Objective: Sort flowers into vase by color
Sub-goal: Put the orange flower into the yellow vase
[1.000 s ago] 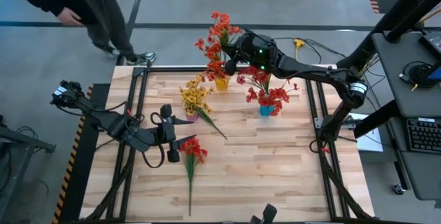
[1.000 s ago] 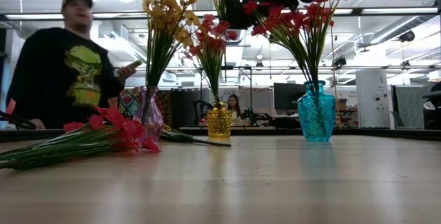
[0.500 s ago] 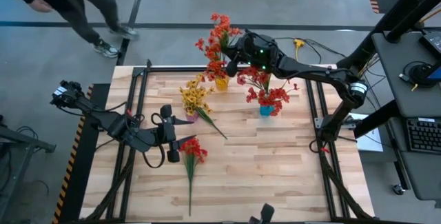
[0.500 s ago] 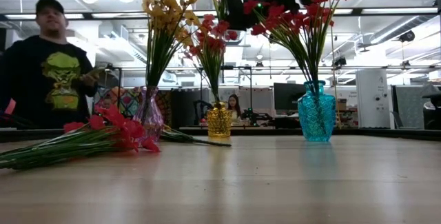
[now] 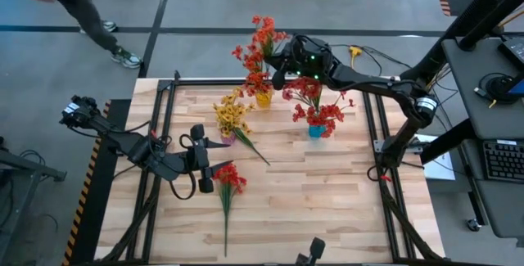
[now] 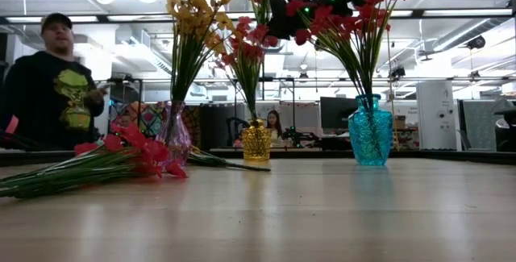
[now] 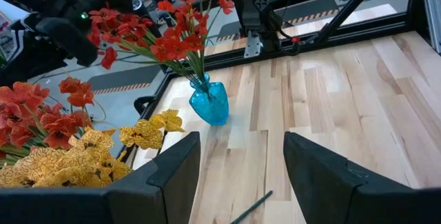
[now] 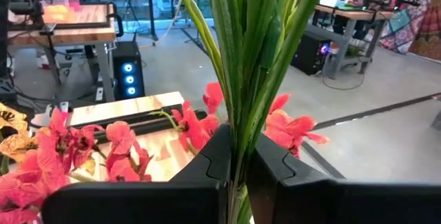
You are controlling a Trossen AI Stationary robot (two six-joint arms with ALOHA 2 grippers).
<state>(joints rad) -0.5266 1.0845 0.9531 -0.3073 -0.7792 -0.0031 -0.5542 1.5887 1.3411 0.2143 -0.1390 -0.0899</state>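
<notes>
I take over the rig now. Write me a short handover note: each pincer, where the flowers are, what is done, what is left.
Right pincer: shut on a flower spray's stems, held high over the gold vase at the table's far side.
Left pincer: open, empty, high above the red spray lying flat on the table.
Done: yellow flowers in the purple vase; red flowers in the blue vase; orange-red flowers in the gold vase.
Left: seat the held spray, then vase the lying red spray.
</notes>
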